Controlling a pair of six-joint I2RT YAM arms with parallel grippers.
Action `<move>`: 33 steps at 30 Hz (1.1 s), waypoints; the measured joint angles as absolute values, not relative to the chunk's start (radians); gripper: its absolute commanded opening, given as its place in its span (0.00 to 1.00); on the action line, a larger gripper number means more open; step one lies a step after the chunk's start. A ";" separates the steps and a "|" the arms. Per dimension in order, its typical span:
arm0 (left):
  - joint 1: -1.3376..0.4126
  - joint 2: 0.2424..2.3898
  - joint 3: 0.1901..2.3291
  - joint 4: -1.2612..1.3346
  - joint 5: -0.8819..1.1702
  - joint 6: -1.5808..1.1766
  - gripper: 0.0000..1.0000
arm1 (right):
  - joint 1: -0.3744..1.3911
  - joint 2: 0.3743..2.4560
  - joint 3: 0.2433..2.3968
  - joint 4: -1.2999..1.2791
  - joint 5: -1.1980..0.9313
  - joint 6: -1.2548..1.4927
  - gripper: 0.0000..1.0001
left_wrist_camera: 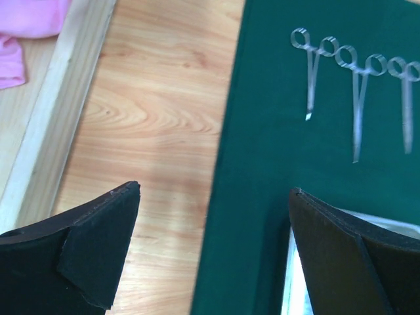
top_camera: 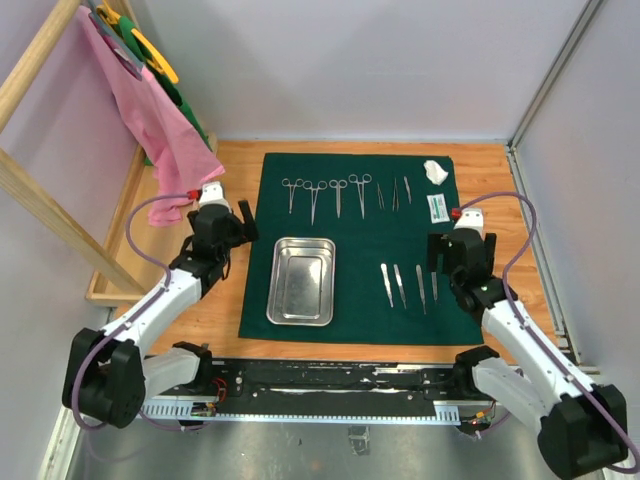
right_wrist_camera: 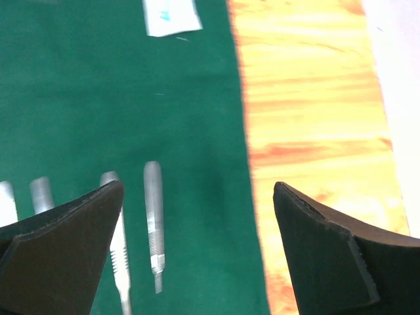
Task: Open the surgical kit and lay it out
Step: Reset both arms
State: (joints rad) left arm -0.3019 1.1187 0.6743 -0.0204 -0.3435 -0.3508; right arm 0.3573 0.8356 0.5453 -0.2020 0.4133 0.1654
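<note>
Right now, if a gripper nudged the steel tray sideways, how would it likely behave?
The steel tray looks rigid and empty, so it would probably slide whole, not flex. Lying on the green cloth, it might drag that into wrinkles.

At the far left corner of the desk, a pink cloth [top_camera: 150, 110] draped over a slanted wooden rack [top_camera: 40, 58], its lower end bunched on the wood near the left edge, with a green cloth [top_camera: 197, 118] behind it and a yellow piece [top_camera: 152, 55] above, kind unclear. Along the left edge, a pale low wooden rail [top_camera: 112, 245] beside the bare, orange-grained desk top [top_camera: 225, 305]. Behind the far edge and past the right edge, plain white walls [top_camera: 350, 60].
</note>
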 measured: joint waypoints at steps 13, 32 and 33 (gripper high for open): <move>-0.239 1.153 0.363 0.414 -0.371 -0.129 0.99 | 0.059 1.018 0.361 0.207 0.535 0.149 0.98; -0.237 1.416 0.271 0.929 -0.384 0.087 0.99 | 0.034 1.319 0.270 0.777 0.383 0.033 0.98; -0.237 1.417 0.268 0.945 -0.392 0.089 0.99 | 0.034 1.349 0.254 0.851 0.362 0.015 0.98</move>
